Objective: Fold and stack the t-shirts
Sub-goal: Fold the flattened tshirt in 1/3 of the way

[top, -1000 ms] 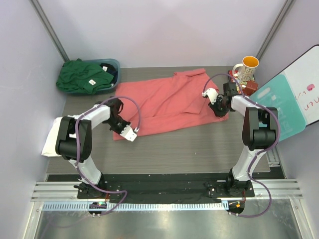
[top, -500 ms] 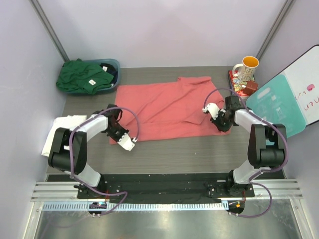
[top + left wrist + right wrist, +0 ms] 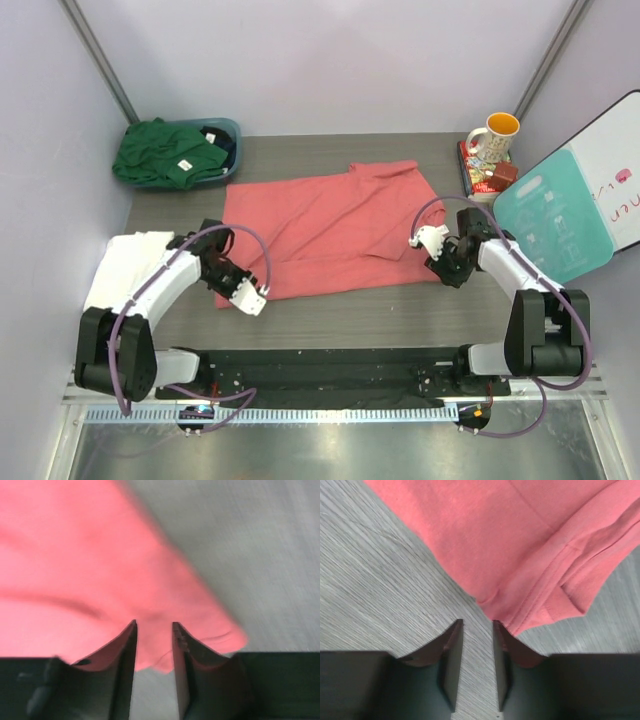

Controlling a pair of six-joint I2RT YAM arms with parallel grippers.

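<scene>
The coral-red t-shirt (image 3: 325,225) lies spread flat across the middle of the table. My left gripper (image 3: 234,288) sits at its near left corner. In the left wrist view the jaws (image 3: 154,625) stand a little apart, and the cloth's edge (image 3: 100,565) lies loose between the tips. My right gripper (image 3: 445,268) is at the near right corner. Its jaws (image 3: 477,622) are parted over bare table, with the hem (image 3: 540,595) just past the tips. A white t-shirt (image 3: 125,270) lies folded at the left edge. A dark green t-shirt (image 3: 165,152) is heaped in the tub.
A teal plastic tub (image 3: 232,130) stands at the back left. At the back right are a mug (image 3: 492,135) and small red items (image 3: 500,175). A teal and white board (image 3: 555,210) leans at the right edge. A black rail (image 3: 330,360) runs along the near edge.
Both arms drew back toward the near edge, pulling the coral-red shirt flatter and nearer. Both grippers then opened and let go of its near corners.
</scene>
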